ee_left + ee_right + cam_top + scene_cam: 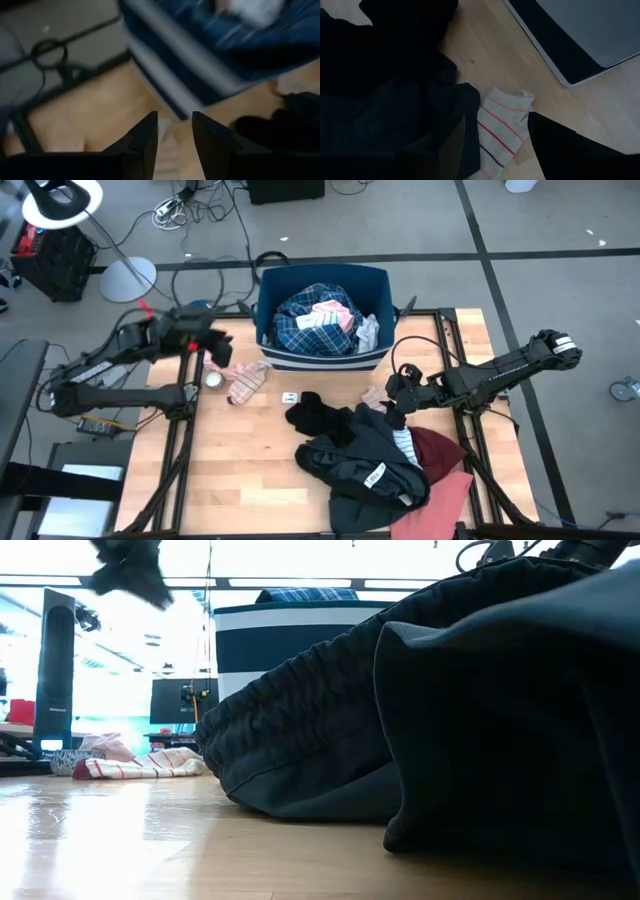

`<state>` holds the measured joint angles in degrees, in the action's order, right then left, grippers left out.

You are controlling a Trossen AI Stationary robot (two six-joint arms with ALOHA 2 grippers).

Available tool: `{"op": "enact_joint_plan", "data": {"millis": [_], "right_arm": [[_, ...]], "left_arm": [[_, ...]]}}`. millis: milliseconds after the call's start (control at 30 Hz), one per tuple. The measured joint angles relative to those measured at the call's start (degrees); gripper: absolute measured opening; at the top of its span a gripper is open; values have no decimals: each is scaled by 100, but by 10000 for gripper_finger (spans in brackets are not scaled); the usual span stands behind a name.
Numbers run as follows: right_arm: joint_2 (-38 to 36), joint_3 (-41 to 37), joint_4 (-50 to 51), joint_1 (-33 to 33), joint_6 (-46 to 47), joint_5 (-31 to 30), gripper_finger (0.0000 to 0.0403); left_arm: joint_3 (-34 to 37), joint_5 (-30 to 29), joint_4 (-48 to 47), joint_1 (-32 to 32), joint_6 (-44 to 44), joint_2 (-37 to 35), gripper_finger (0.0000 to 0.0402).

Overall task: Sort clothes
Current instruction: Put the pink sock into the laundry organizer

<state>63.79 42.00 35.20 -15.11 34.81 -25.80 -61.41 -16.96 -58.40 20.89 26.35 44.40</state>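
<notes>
Wooden table (240, 470) bears one navy plastic bin (322, 276) holding blue plaid clothes (305, 320); beside it, two striped socks (247, 380); left gripper (174, 131) and right gripper (496, 134) both parted, empty.

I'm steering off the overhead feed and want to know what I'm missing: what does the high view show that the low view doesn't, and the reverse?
Only the high view: the bin's inside with blue plaid clothing, the black garment, the maroon piece, and both grippers, the left gripper beside the bin and the right gripper open at the pile's edge.
Only the low view: the room behind the table, with a monitor.
Both: the dark grey garment, the bin, and the striped sock lying left of it.
</notes>
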Motion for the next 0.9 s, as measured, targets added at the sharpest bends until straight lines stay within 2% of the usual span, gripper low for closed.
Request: {"op": "enact_joint_plan", "data": {"millis": [167,367,900], "right_arm": [[0,0,-11,0,4,0,217],[0,0,-201,0,2,0,217],[0,0,-219,0,0,0,217]], "left_arm": [[1140,97,-59,1,640,-544,127],[1864,341,-94,174,1010,-337,127],[2014,743,-187,967,-38,1048,127]]}}
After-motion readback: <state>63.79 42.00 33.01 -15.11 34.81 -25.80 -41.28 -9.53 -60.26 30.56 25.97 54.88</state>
